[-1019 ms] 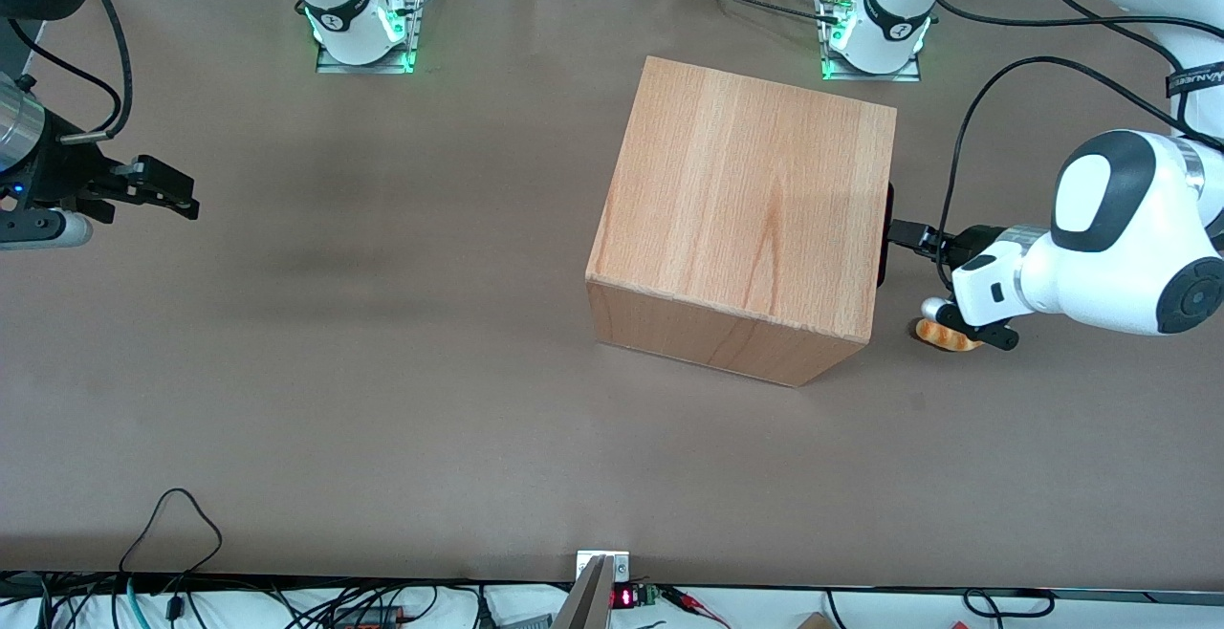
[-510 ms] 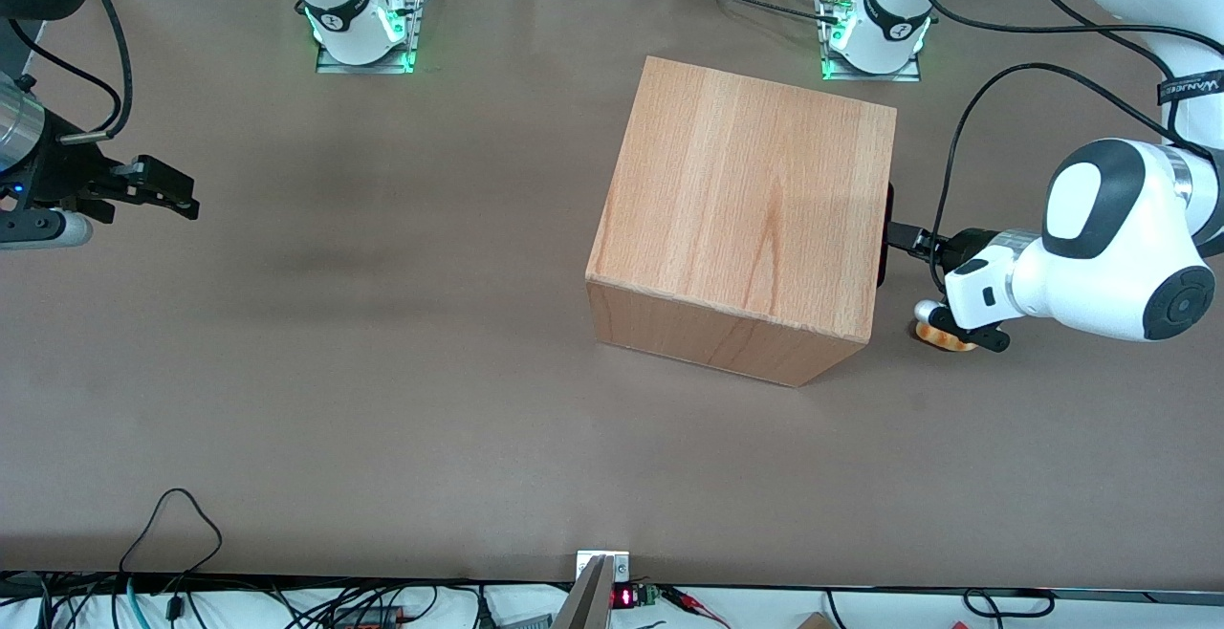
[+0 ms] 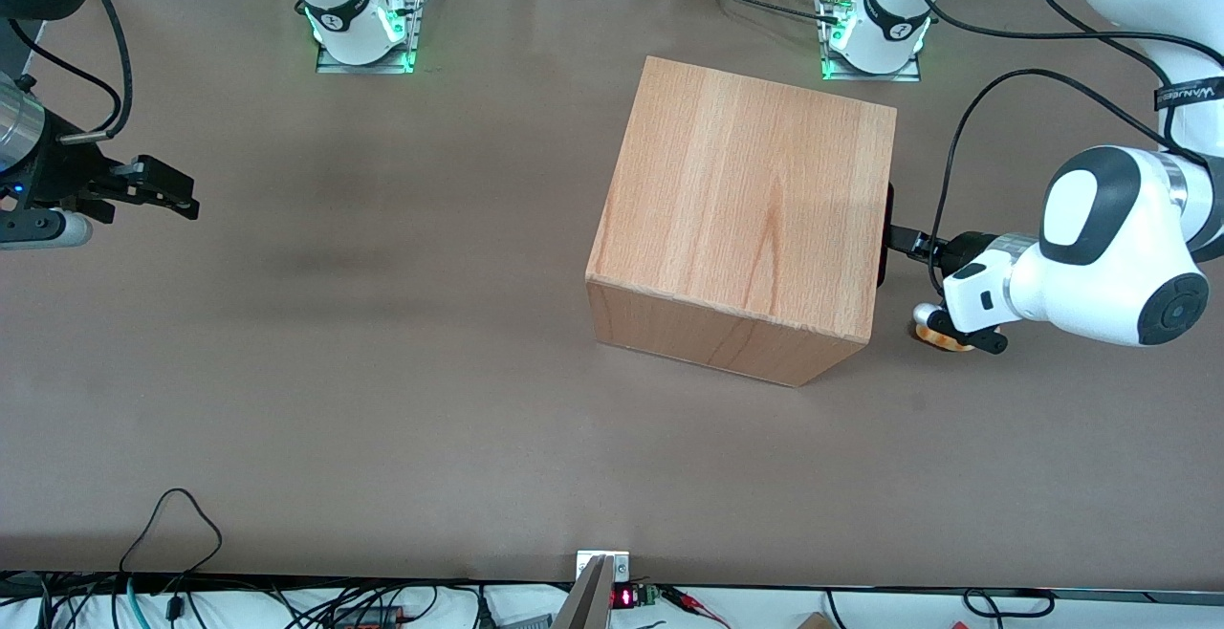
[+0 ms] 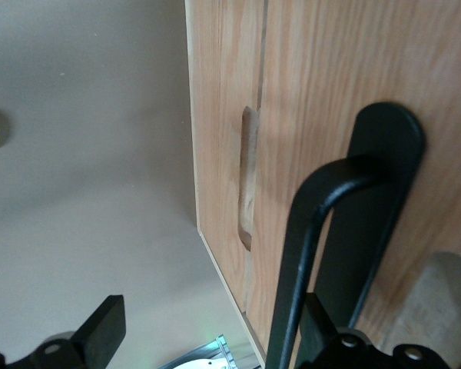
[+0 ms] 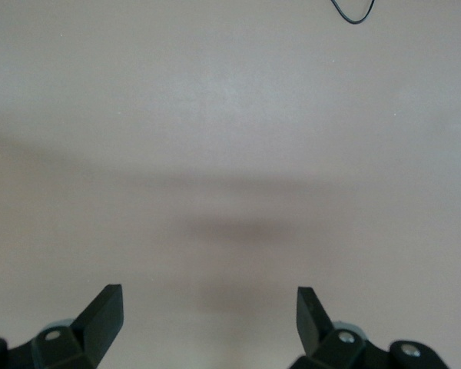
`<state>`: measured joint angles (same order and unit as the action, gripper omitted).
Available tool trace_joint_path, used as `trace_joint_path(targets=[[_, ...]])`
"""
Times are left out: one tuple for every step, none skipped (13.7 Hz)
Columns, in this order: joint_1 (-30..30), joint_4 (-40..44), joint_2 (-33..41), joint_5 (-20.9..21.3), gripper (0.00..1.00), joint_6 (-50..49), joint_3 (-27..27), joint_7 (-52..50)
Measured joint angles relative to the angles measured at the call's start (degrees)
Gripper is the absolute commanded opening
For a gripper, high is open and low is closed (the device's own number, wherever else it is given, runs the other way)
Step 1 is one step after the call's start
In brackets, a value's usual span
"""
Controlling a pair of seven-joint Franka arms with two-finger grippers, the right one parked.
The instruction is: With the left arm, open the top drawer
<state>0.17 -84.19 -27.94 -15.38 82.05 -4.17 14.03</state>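
Top drawer: its front panel (image 4: 346,92) sits flush in the face of the wooden cabinet (image 3: 746,199) that looks toward the working arm's end of the table (image 3: 382,371); no gap shows around it, so the drawer reads as fully closed.
Handle: a black elongated handle (image 4: 315,231) stands off the panel on a black base plate (image 4: 380,200); from the front view only a dark sliver of it shows at the cabinet's edge (image 3: 886,232).
Gripper: the left arm (image 3: 1100,247) holds its gripper (image 4: 207,338) right at the handle, fingers spread apart; one finger (image 4: 316,327) lies just beside the bar, the other finger (image 4: 100,330) hangs over bare table, well clear of the wood. Nothing is clamped.
Step, as I judge it: lining up on the handle before closing; the pull has not begun.
What could go wrong: the bar lies close to one finger and off the middle of the gap, so a closing could push it sideways or catch only an edge, and the grip may slip once pulling starts. The cabinet stands loose on the table, so a skewed pull could drag or turn the whole box instead of freeing the drawer.
Containers: the drawer's inside is hidden; a finger slot (image 4: 247,177) is cut in the neighbouring panel.
Nearby: a small orange object (image 3: 942,337) lies on the table under the wrist, close to the pull path.
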Motion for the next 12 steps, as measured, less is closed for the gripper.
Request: trace_joint_path(targets=[[0.0, 0.0, -0.3, 0.0, 1.0, 0.1, 0.0, 0.0], [0.0, 0.0, -0.6, 0.0, 1.0, 0.5, 0.0, 0.0], [0.0, 0.0, -0.9, 0.0, 1.0, 1.0, 0.0, 0.0], [0.0, 0.0, -1.0, 0.0, 1.0, 1.5, -0.1, 0.0], [0.0, 0.0, -1.1, 0.0, 1.0, 1.8, -0.1, 0.0], [0.0, 0.0, -1.2, 0.1, 1.0, 1.9, -0.1, 0.0], [0.0, 0.0, -1.2, 0.4, 1.0, 1.9, -0.1, 0.0], [0.0, 0.0, -1.2, 1.0, 1.0, 2.1, 0.0, -0.1], [0.0, 0.0, -1.2, 1.7, 1.0, 2.6, 0.3, -0.1], [0.3, 0.0, -1.2, 2.1, 1.0, 3.3, 0.6, -0.1], [0.7, 0.1, -1.2, 2.3, 1.0, 3.4, 0.9, 0.0], [1.1, 0.2, -1.2, 2.7, 1.0, 3.5, 1.0, 0.0]])
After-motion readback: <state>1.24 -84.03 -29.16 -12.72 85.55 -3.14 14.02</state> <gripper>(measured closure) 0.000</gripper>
